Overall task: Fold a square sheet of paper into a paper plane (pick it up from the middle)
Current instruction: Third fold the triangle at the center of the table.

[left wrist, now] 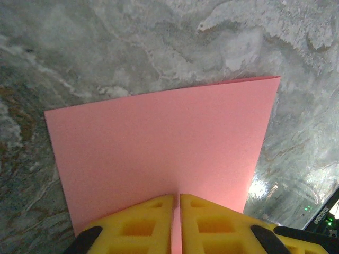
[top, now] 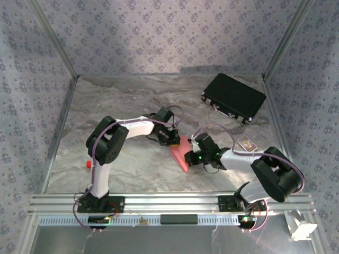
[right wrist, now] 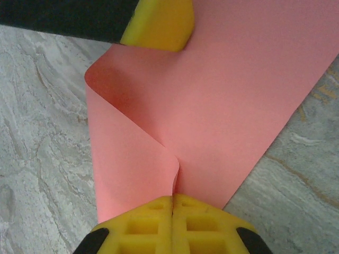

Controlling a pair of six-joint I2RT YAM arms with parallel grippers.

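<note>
The square sheet of paper (top: 181, 153) is salmon-pink and lies between both grippers on the table's middle. My left gripper (left wrist: 176, 198) is slightly open on the paper (left wrist: 164, 143) at its near edge, and the sheet spreads flat away from the yellow fingers (left wrist: 143, 222). My right gripper (right wrist: 172, 198) is shut on the opposite edge, where the paper (right wrist: 212, 106) curls over into a loose fold at the left. The left gripper's yellow fingertip (right wrist: 159, 24) shows at the top of the right wrist view.
A black rectangular case (top: 233, 97) lies at the back right. A small red block (top: 88, 163) sits by the left arm's base. A small printed card (top: 247, 143) lies right of the right gripper. The table is grey and marbled (top: 132, 100) with patterned walls around.
</note>
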